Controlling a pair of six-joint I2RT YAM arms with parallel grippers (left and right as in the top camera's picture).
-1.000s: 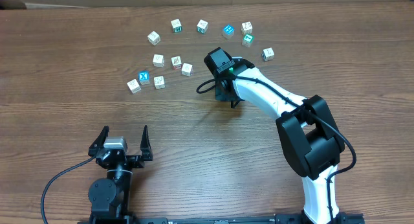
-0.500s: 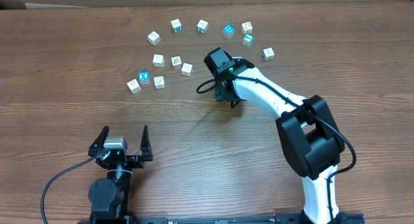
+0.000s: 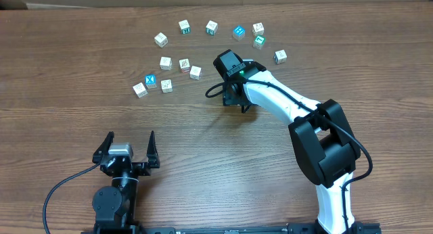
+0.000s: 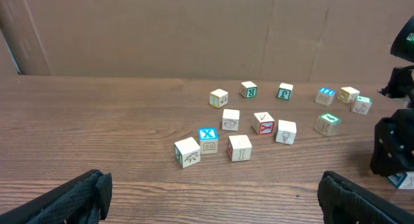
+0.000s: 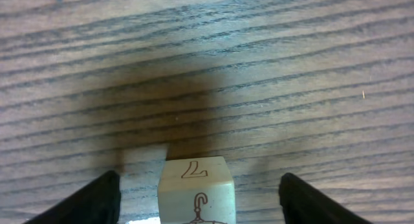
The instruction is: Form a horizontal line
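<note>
Reaching from its base at the near right across to the middle of the table, the right arm [image 3: 284, 99] turns its wrist down toward the wood. The right gripper [image 5: 197, 197] stands wide open, its dark fingers [image 5: 97, 198] well apart on either side of a whitish letter cube [image 5: 194, 175] that sits on the table, touching neither. The overhead view hides that cube beneath the wrist, whereas the right wrist view shows it plainly; the overhead also gives the left gripper [image 3: 130, 139] at the near left, jaws spread and empty. No horizontal line is formed yet — the other cubes [image 3: 184, 64] lie scattered left of and beyond the right gripper.
</note>
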